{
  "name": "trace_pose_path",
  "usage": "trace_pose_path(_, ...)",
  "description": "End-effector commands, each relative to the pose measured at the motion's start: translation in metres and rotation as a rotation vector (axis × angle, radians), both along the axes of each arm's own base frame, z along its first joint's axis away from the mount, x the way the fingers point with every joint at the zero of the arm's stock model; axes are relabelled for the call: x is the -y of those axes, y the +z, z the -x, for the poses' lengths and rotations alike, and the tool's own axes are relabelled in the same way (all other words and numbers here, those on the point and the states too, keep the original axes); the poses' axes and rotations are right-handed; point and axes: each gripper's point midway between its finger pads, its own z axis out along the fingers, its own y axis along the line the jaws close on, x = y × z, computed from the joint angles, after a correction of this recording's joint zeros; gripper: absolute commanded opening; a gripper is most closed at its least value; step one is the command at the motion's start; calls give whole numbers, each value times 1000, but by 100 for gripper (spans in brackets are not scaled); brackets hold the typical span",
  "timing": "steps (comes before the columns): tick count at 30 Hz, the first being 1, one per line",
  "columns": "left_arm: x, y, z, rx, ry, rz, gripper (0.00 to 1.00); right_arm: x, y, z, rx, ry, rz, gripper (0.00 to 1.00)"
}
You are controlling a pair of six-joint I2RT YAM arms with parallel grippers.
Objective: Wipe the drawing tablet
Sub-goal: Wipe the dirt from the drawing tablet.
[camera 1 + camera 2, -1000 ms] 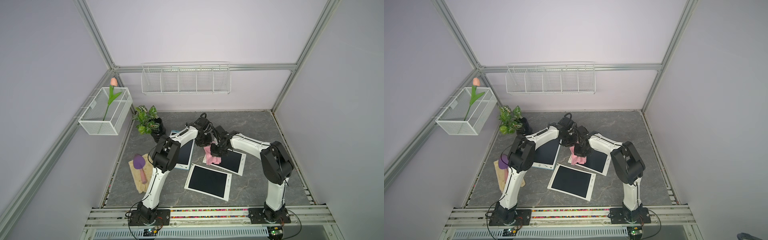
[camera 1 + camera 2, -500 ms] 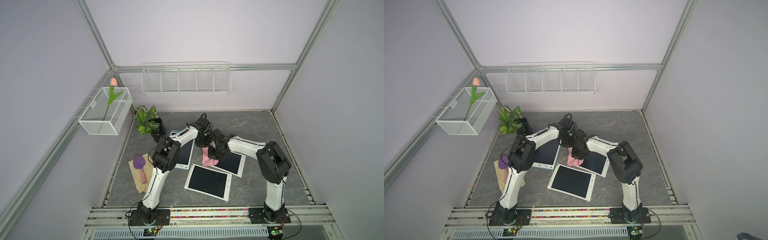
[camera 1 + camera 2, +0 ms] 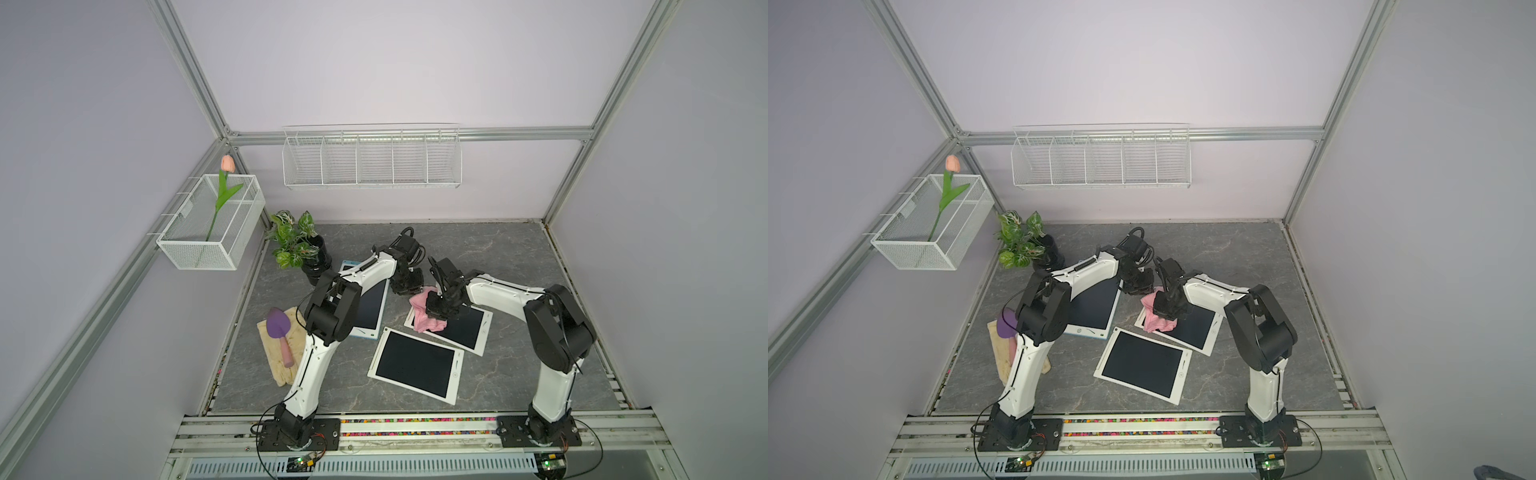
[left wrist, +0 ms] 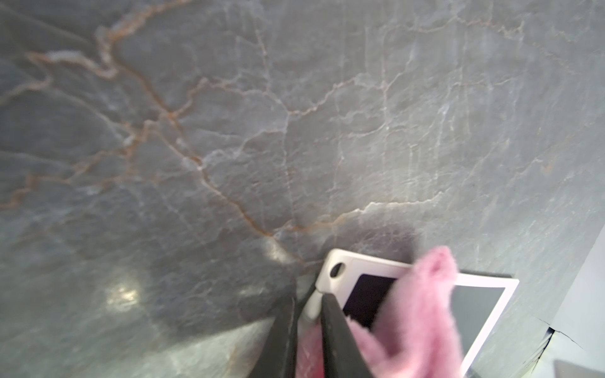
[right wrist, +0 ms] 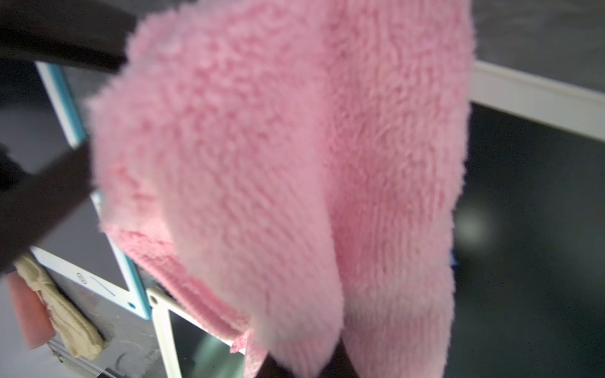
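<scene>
The drawing tablet (image 3: 465,330), white-framed with a dark screen, lies flat and angled near the middle of the grey marbled surface (image 3: 498,257). Its near edge is just beside a second white tablet (image 3: 415,359). A fluffy pink cloth (image 3: 424,316) is draped over the drawing tablet's left end. My right end effector (image 3: 437,306) is clamped on the top of the cloth, which hangs from it onto the screen. My left end effector (image 4: 309,296) sits at the tablet's far corner, jaws nearly together; I cannot tell whether it pinches anything. Further left lie a blue-framed tablet (image 3: 370,309) and a purple trowel (image 3: 277,326) on beige gloves (image 3: 269,351). A potted plant (image 3: 297,245) stands at the back.
</scene>
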Motion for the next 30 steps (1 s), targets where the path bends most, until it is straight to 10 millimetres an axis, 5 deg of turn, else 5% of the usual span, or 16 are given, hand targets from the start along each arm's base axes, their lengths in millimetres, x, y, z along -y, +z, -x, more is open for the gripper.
trace_pose_path(1, 0, -9, 9, -28, -23, -19, 18, 25, -2, 19, -12, -17, 97, 7)
trace_pose_path(10, 0, -12, 10, -35, -32, -19, 18, -58, 16, 8, 76, 155, 62, 7)
trace_pose_path(13, 0, -12, 11, -36, -32, -19, 18, -67, 12, -1, 65, 135, 40, 7)
trace_pose_path(24, 1, -13, 9, -37, -24, -18, 18, 35, -9, 23, -10, -22, 121, 7)
trace_pose_path(30, 0, -13, 8, -37, -26, -24, 18, 54, -7, 28, 5, 8, 161, 7)
